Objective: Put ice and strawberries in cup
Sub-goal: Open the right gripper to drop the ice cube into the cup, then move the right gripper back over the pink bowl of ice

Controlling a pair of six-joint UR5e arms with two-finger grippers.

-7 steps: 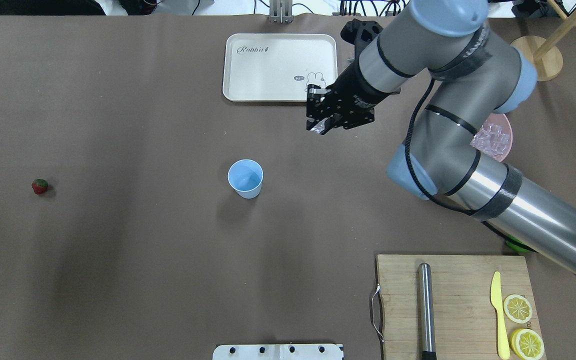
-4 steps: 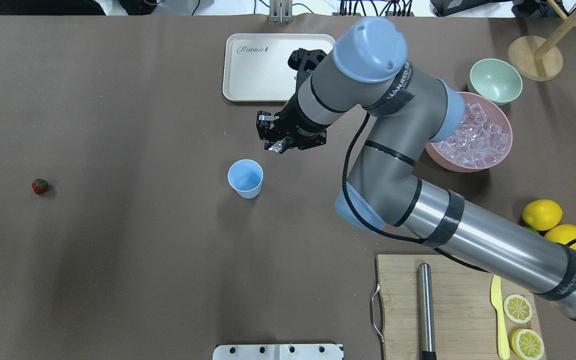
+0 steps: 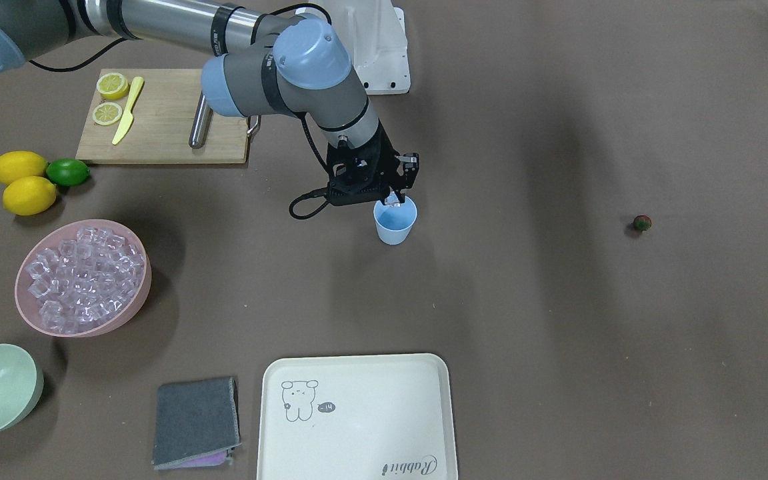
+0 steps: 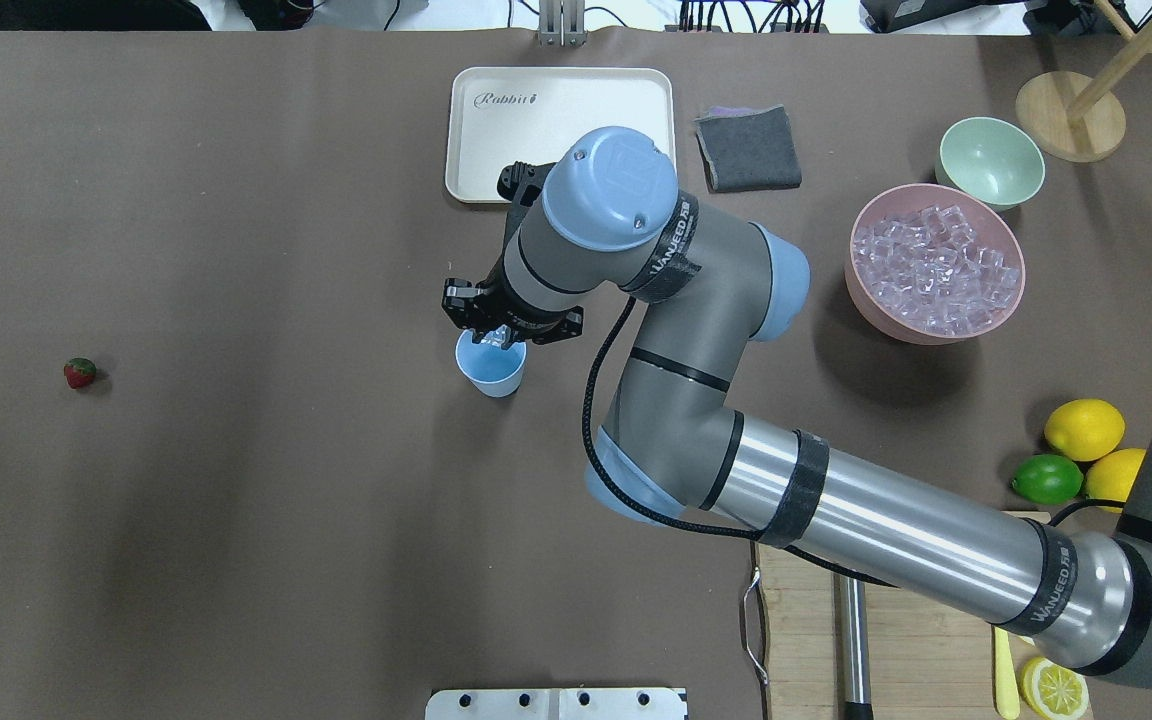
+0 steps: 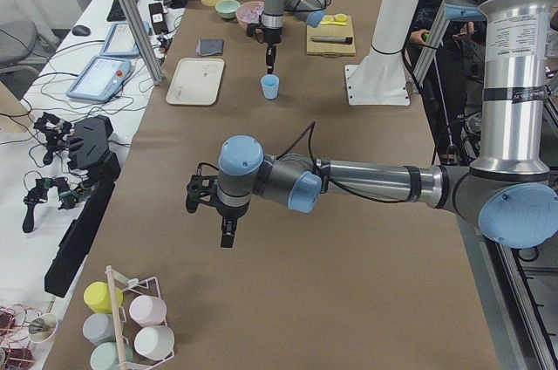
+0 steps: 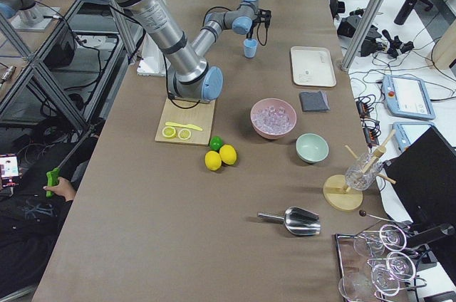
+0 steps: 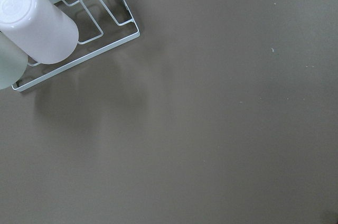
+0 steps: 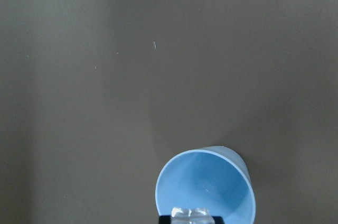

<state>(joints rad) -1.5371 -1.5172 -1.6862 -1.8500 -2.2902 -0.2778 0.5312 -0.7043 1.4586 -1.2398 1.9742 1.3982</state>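
right arm (image 4: pixel 696 330) here, stretched out over the worktop (image 4: pixel 236 500), and my right jaws are clamped on one ice cube (image 4: pixel 502 337), clear and glassy between the two fingers. in the overhead view i hang right over the cup (image 4: pixel 492 372), the cube above its mouth towards the 12 o'clock rim. my own wrist camera agrees: the blue cup stands upright below me, and the cube sits at the picture's 6 o'clock edge, over the rim. whether cube and rim touch, i cannot tell.

the strawberry (image 4: pixel 80 372) lies on the worktop at 9 o'clock from the cup, well apart from it. the rest of the ice (image 4: pixel 936 270) is heaped in the pink bowl (image 4: pixel 864 305) at about 2 o'clock from the cup, with a pale green bowl (image 4: pixel 991 160) near that one's 1 o'clock. the cream tray (image 4: pixel 496 140) lies at 12 o'clock from the cup, a grey cloth (image 4: pixel 748 150) just beside it at 3 o'clock.

my left jaws show only in the side view, small and dark under the left arm (image 5: pixel 261 180), pointing down above the brown worktop, so i cannot tell whether they are parted or closed. the left wrist camera shows worktop and a wire rack (image 7: pixel 79 60) holding a pale cup (image 7: pixel 39 23) at 10 o'clock of the picture.
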